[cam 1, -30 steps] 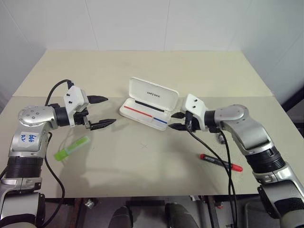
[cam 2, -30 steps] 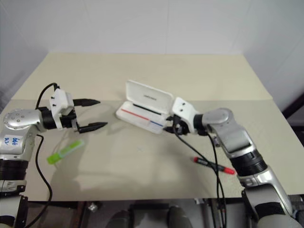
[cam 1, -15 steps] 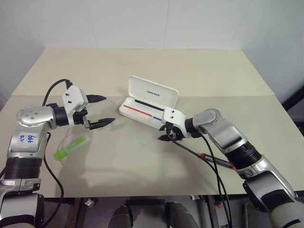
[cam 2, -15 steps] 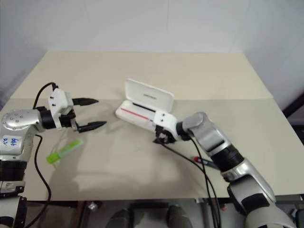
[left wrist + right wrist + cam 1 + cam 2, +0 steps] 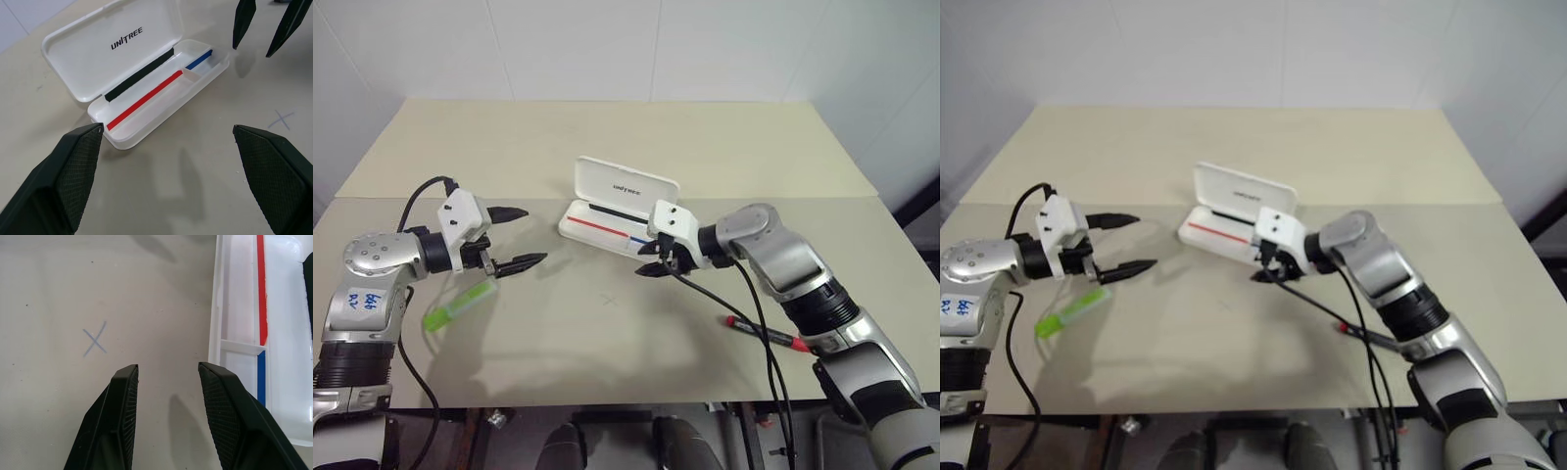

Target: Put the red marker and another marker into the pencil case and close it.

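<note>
The pencil case (image 5: 619, 211) sits just above the middle of the left eye frame on the counter (image 5: 607, 372), its lid propped upright so the tray lies open to receive the pens. Nothing is in the tray yet. The lid's inside reads "UNITREE" in dark capitals, plain in the left wrist view; a red line and a shorter blue one are printed along the tray.

The right gripper (image 5: 651, 258) hovers at the tray's front corner, its fingers (image 5: 122, 401) partly apart with nothing between them, bare counter showing in the gap beside a small pencilled X (image 5: 94, 342). The red marker (image 5: 769, 335) lies well apart from it, at the lower right of the frame, partly crossed by the arm's cable.

The left gripper (image 5: 519, 237) hangs at centre left, fingers spread wide and empty, pointing toward the case. The light-green highlighter (image 5: 460, 305) lies just below it on the counter, probably the next thing it can reach.

A white sticker on the left forearm carries blue handwriting, perhaps digits; I cannot read it surely.
</note>
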